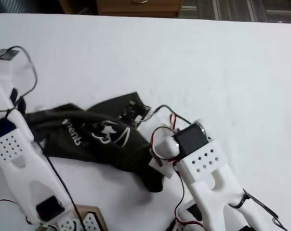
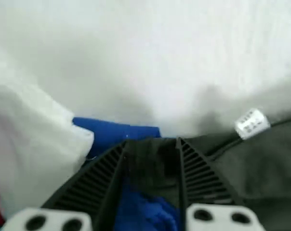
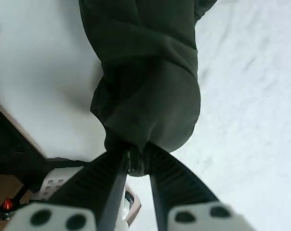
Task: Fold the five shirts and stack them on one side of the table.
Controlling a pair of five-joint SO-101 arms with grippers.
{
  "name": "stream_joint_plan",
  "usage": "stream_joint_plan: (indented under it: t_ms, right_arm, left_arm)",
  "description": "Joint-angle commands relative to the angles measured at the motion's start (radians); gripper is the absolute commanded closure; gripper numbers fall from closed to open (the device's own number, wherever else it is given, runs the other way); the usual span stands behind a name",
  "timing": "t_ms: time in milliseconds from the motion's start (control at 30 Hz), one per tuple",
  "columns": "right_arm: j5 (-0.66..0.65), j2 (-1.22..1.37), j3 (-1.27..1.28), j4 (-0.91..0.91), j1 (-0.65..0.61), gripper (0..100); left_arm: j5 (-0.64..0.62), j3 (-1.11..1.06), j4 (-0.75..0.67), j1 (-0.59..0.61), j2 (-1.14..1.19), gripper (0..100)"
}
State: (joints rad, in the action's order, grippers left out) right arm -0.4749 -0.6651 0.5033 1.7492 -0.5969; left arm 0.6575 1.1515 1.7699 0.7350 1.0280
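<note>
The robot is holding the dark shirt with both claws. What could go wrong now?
The right gripper pinches just a small bunch of the crumpled dark shirt with white print, so the cloth might slip out when pulled. A blue cloth lies right by the left gripper and might get dragged along with the shirt. The thin red wires on the arm hang close to the shirt and could snag on it.

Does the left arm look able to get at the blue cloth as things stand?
Probably not right away. The left end effector grips a fold of the dark shirt, which lies over part of the blue cloth beneath it. It would likely have to let go first.
</note>
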Motion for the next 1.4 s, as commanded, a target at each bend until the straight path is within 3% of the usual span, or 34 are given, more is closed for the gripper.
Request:
stream_joint_plan:
  t_ms: [0,233,333,467,700,833,1167,1367]
  right_arm:
    - [-0.008,-0.019,-0.009,0.019,0.008,98.0]
    - [-0.008,-0.019,-0.009,0.019,0.008,98.0]
    - [-0.008,-0.019,-0.009,0.019,0.008,98.0]
    - [-0.008,-0.019,-0.009,0.019,0.008,98.0]
    - [-0.006,-0.022,-0.011,0.018,0.010,98.0]
    - [-0.006,-0.027,-0.011,0.018,0.010,98.0]
    - [-0.006,-0.019,-0.063,0.018,0.010,98.0]
    - [-0.006,-0.021,-0.061,0.018,0.010,98.0]
  left_arm:
    - [0.018,0.004,0.014,0.018,-0.011,84]
    - [0.052,-0.156,-0.005,-0.002,-0.011,85]
    - [-0.015,-0.154,-0.006,-0.002,-0.014,86]
    - [-0.035,-0.154,0.002,-0.002,-0.014,98]
    - [-0.143,-0.137,0.017,0.000,-0.043,97]
    - [-0.210,-0.163,0.021,0.000,-0.144,97]
    - [-0.235,-0.496,0.015,-0.084,-0.597,97]
    - [-0.239,-0.549,-0.005,-0.101,-0.646,97]
